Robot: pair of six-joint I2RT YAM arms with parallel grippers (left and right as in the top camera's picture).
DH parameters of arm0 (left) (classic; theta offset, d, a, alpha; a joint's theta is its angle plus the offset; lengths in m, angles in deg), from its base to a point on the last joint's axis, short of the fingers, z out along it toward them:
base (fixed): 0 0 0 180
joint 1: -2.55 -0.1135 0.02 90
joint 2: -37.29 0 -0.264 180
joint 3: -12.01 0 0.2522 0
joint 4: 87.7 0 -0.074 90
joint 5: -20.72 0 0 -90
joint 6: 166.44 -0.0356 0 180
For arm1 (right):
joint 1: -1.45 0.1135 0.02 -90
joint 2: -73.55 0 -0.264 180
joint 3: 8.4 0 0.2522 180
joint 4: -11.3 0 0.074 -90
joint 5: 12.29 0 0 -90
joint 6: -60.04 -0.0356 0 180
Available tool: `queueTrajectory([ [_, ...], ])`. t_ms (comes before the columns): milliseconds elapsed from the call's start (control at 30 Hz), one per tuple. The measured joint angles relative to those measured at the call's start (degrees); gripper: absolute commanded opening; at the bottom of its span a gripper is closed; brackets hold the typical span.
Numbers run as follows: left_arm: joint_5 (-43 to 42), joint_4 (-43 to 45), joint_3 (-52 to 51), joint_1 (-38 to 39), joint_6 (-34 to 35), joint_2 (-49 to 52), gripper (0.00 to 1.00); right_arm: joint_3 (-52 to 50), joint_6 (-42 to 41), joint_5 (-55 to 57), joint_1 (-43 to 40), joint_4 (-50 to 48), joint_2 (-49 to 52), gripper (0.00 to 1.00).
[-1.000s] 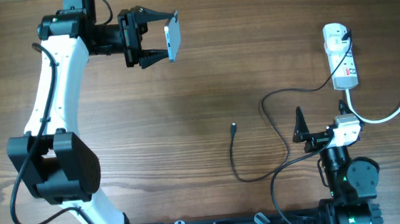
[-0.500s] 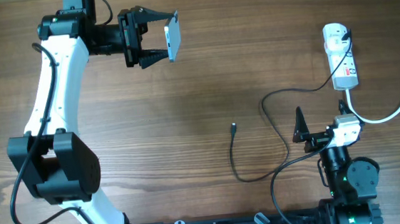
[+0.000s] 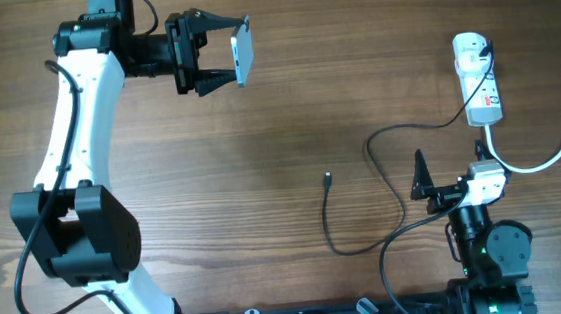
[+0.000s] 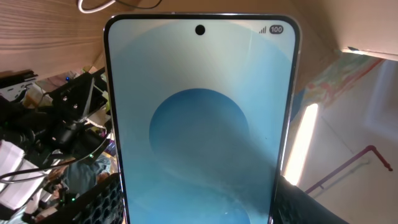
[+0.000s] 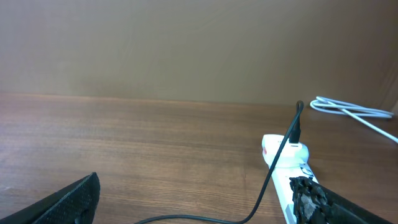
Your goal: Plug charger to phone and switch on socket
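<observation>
Right now the left claw (image 3: 237, 53) is clamped on the phone (image 3: 243, 52) by its two long edges. Its fingers (image 4: 107, 200) show at the lower corners in the wrist view. The screen is lit and faces the wrist cam, and the phone looks raised off the tabletop (image 3: 261, 159), far across from the socket (image 3: 478, 79).

The right claw (image 5: 198, 190) has its jaws spread wide w/ nothing in them, and it sits near the socket's lead end, on the robot-base side.

The charger (image 3: 328, 179) is plugged into the socket at one end. Its free tip lies flat, well apart from the socket, out toward the phone's side.

Step in hand, imo: the right claw fetches that tip.
- Come straight down w/ the jaws across the cable and pinch just behind the connector, so the stiff end sticks out and doesn't flop.
- Watch the slack loop near the socket. Lift slowly so it trails and doesn't snag the arm or tug the plug.
- The phone's port can't be seen. The selfie-cam end points down toward the table, so the port edge prob. faces up, and a re-grip or turn may be needed before mating.
- Keep the left arm steady and let only the right one close the gap.
- The socket's switch isn't clear from here, so leave it for last.
</observation>
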Motion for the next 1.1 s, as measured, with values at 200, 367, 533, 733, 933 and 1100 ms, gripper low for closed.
queueTrajectory([
  [200,1.7,0.1,0.0,0.0,0.0,0.0,0.68,0.0,0.0,0.0,0.0,0.0,0.0,1.0],
  [367,2.4,0.2,0.0,0.0,0.0,0.0,0.68,0.0,0.0,0.0,0.0,0.0,0.0,1.0],
  [533,2.4,0.2,0.0,0.0,0.0,0.0,0.68,0.0,0.0,0.0,0.0,0.0,0.0,1.0],
  [733,6.4,0.2,0.0,0.0,-0.8,0.0,0.68,0.0,0.0,0.0,0.0,0.0,0.0,1.0],
  [933,14.2,0.7,0.0,0.0,-6.3,0.0,0.67,0.0,0.0,0.0,0.0,0.0,0.0,1.0],
  [1100,24.8,1.6,0.0,0.7,-11.0,0.0,0.68,0.0,0.0,0.0,0.0,0.0,0.0,1.0],
])
